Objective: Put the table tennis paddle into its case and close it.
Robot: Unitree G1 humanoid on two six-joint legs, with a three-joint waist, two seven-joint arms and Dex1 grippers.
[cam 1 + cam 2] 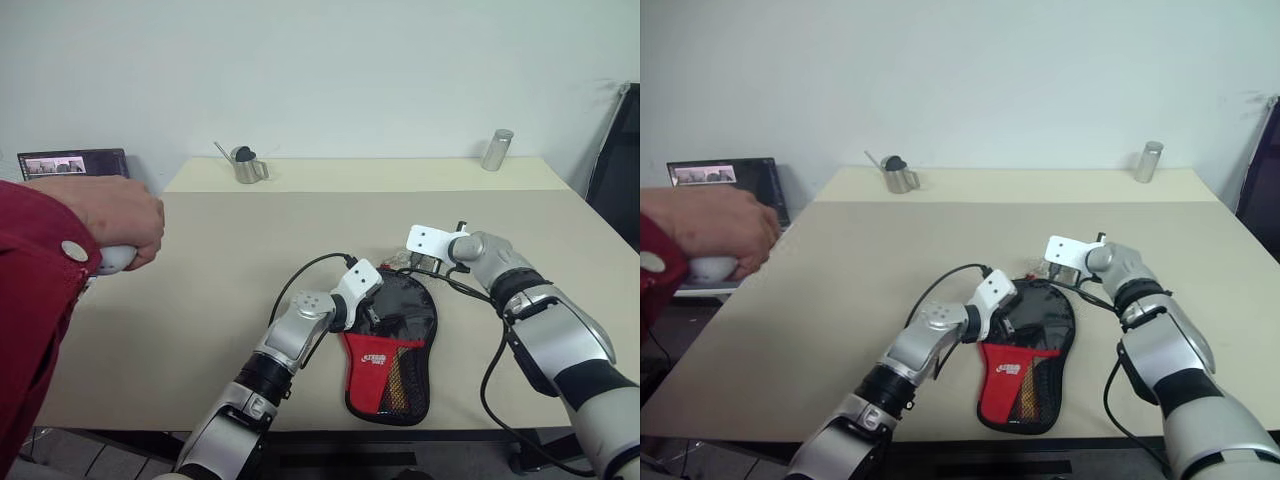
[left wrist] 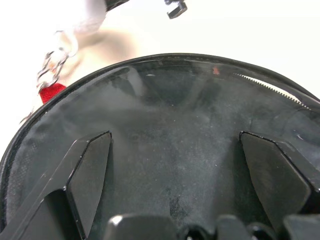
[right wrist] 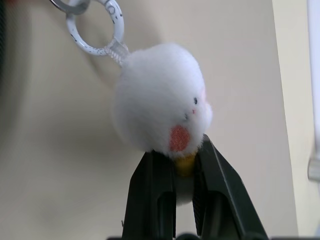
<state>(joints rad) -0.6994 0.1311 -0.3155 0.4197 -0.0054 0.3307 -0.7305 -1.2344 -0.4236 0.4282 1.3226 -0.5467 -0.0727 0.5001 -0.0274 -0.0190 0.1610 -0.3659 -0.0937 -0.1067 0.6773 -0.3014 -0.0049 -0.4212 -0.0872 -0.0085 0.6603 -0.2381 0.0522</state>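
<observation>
The case (image 1: 395, 345) lies flat on the table, its round black end toward the far side and its red panel with mesh pocket toward me. The table tennis paddle is hidden. My left gripper (image 2: 175, 137) is open, its fingers (image 2: 87, 172) spread low over the case's black round face. A zipper edge (image 2: 270, 87) runs along the rim. My right gripper (image 3: 181, 150) is shut on a white plush charm (image 3: 157, 97), which hangs from a ring (image 3: 95, 25) just beyond the far rim of the case (image 1: 1035, 320).
A person's hand (image 1: 110, 225) in a red sleeve holds a white controller at the left. At the table's far edge stand a small metal pitcher (image 1: 245, 165) and a metal cylinder (image 1: 497, 150). A screen (image 1: 72, 163) sits beyond the left corner, and a dark chair (image 1: 615, 170) is to the right.
</observation>
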